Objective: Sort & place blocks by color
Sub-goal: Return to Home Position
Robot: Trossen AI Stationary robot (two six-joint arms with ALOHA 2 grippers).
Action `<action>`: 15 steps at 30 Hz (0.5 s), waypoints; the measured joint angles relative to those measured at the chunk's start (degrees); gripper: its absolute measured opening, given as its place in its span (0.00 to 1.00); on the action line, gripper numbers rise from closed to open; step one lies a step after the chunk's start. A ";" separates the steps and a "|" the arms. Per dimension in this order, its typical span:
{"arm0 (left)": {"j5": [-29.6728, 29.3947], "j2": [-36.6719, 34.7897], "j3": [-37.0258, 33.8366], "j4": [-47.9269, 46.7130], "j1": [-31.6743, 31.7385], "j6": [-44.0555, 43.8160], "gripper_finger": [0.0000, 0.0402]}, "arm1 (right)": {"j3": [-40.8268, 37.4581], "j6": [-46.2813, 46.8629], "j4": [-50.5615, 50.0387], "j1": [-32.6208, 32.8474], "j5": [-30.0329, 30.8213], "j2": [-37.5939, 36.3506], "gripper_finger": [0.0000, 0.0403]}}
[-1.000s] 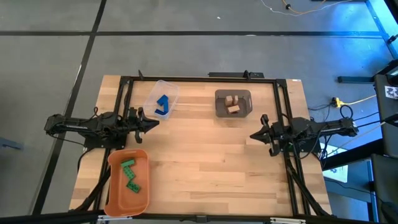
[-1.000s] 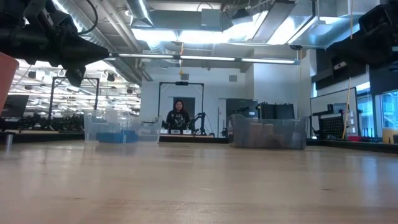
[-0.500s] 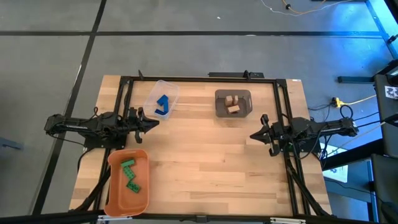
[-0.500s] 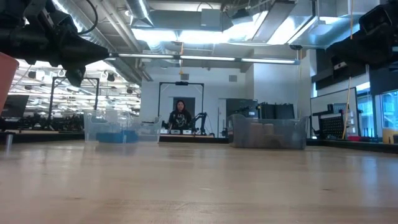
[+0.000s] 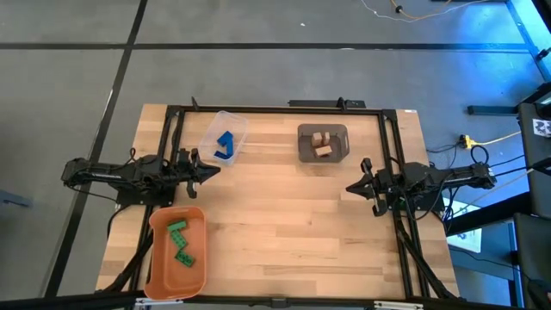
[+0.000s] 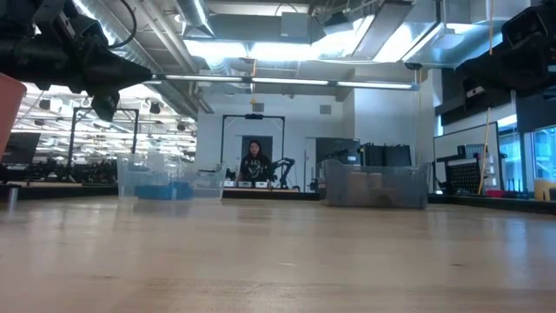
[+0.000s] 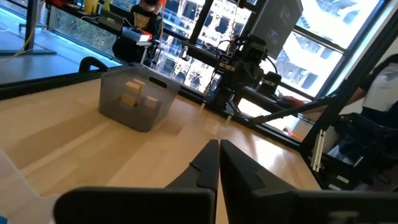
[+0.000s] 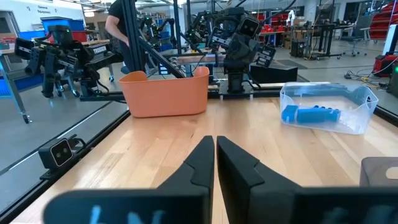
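Blue blocks (image 5: 225, 145) lie in the clear tub (image 5: 237, 123) at the far left. Tan blocks (image 5: 322, 145) lie in the grey bin (image 5: 303, 144) at the far middle. Green blocks (image 5: 182, 244) lie in the orange tray (image 5: 158, 258) at the near left. My left gripper (image 5: 215, 169) hovers shut and empty at the table's left side, between tub and tray. My right gripper (image 5: 350, 187) hovers shut and empty at the right side. The tub (image 8: 323, 112) and tray (image 8: 165, 91) show in the right wrist view, the grey bin (image 7: 135, 96) in the left wrist view.
A black frame (image 5: 284, 109) runs along the table's far edge and both sides. Bare wooden tabletop (image 5: 284, 224) spreads between the two grippers and toward the near edge. A person (image 6: 254, 162) stands far behind the table in the room.
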 joint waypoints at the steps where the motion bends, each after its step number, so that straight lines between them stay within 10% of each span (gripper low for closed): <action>1: 0.00 0.00 0.00 0.02 0.00 0.00 0.01 | 0.00 0.00 0.01 0.00 0.00 0.00 0.05; 15: -0.02 0.00 0.00 0.00 0.00 0.00 0.05 | 0.00 0.02 0.01 0.00 0.02 0.02 0.05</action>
